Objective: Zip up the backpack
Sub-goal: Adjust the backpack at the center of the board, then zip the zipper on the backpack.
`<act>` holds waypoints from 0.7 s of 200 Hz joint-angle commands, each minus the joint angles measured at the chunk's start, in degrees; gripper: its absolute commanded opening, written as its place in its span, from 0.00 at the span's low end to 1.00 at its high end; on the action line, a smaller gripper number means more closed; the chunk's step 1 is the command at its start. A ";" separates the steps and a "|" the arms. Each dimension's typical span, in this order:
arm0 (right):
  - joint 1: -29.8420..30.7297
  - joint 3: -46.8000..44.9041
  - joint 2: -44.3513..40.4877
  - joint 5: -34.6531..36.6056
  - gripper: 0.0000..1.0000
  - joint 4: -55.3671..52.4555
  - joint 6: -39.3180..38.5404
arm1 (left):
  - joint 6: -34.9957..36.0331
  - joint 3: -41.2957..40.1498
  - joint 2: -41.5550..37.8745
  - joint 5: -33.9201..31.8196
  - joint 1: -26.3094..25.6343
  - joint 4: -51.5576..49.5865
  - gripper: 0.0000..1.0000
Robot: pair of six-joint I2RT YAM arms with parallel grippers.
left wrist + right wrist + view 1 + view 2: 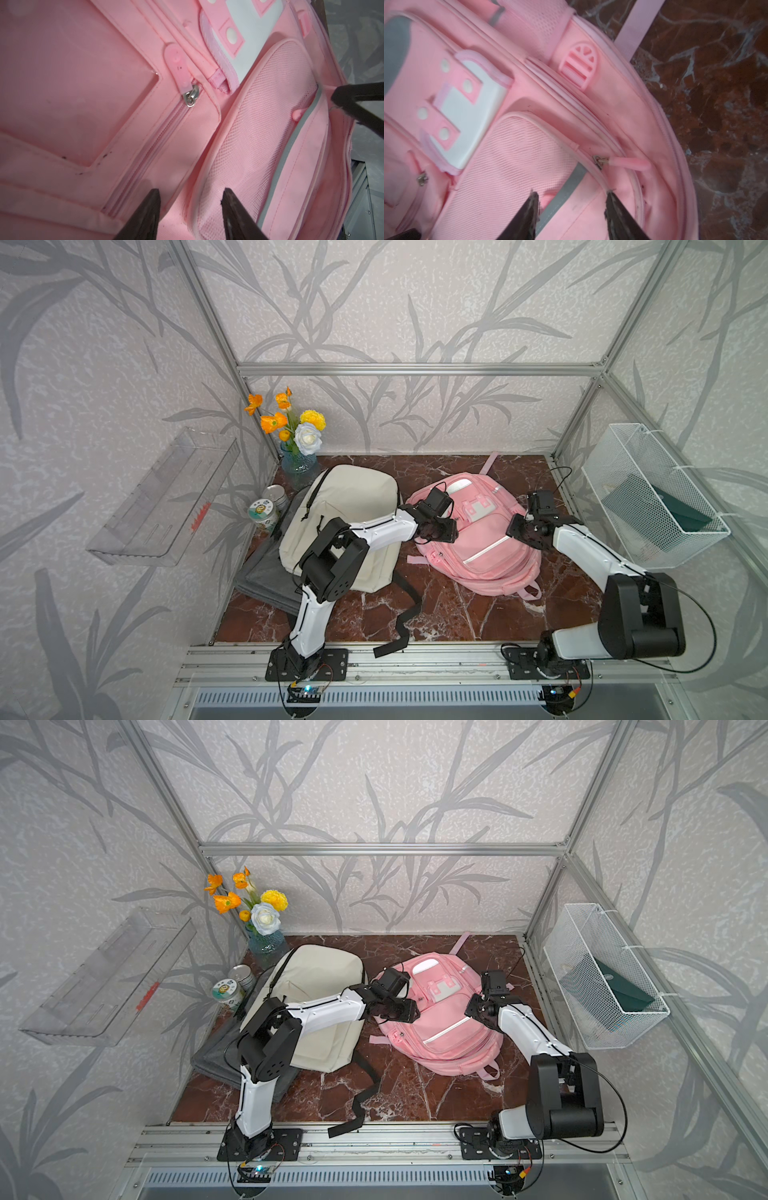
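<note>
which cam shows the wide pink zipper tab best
Left wrist: the tab and its metal slider show large and sharp, ahead of the left gripper. Right wrist shows a long pink zipper pull right of centre and, at the left edge, a small slider, perhaps the same. In both top views the tab is too small to tell.

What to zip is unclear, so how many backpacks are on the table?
2. The pink backpack lies at right; the beige backpack at left, by the vase. Grey folded fabric under it could be another.
</note>
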 commanded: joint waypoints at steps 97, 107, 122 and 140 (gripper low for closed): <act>21.47 -18.57 -12.93 2.40 0.55 1.39 13.95 | 6.81 8.66 5.58 -1.34 5.55 -13.50 0.49; 16.56 -17.81 -11.69 2.45 0.55 1.56 11.36 | 5.98 6.69 4.68 -0.69 4.67 -11.64 0.49; 9.19 -16.22 -9.25 2.41 0.55 3.00 8.12 | 4.81 4.60 3.75 -0.51 2.79 -10.25 0.49; 1.87 -11.70 -4.86 -0.68 0.55 1.84 3.47 | 3.17 3.21 3.31 0.58 0.56 -8.81 0.49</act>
